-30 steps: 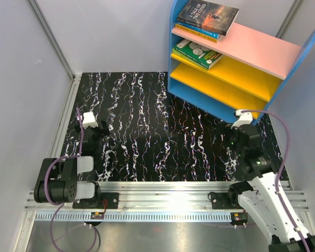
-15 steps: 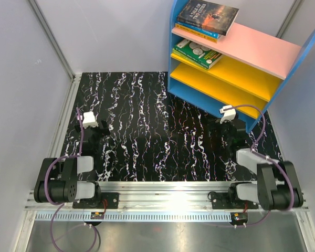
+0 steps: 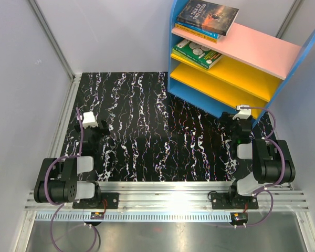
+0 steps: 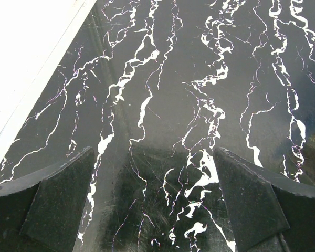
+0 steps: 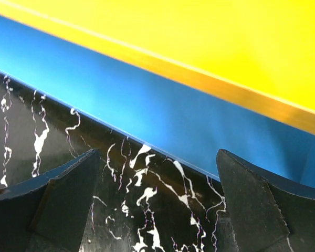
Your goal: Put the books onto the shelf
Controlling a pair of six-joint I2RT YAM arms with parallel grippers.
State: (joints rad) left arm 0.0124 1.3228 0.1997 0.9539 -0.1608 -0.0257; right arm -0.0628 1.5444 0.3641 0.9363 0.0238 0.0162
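Note:
The shelf [image 3: 262, 47] stands at the back right, with blue sides, a pink top board and two yellow boards. On the pink board a dark book [image 3: 207, 16] lies over a blue one [image 3: 195, 31]. Two green books [image 3: 197, 52] lie stacked on the upper yellow board. My left gripper [image 3: 94, 128] [image 4: 152, 199] hangs open over the bare table at the left. Just in front of the shelf's blue base [image 5: 147, 105] my right gripper [image 3: 235, 122] [image 5: 155, 199] is open, with nothing between its fingers.
The black marbled tabletop [image 3: 147, 121] lies between the arms. Grey walls close in the left, back and right sides. A white ledge [image 4: 26, 58] runs along the table's left edge. The lowest yellow board [image 5: 199, 37] holds nothing where it shows.
The right arm has folded back over its base from a stretched-out pose, and its gripper has moved well down and across to in front of the shelf's foot. The left arm has not moved.

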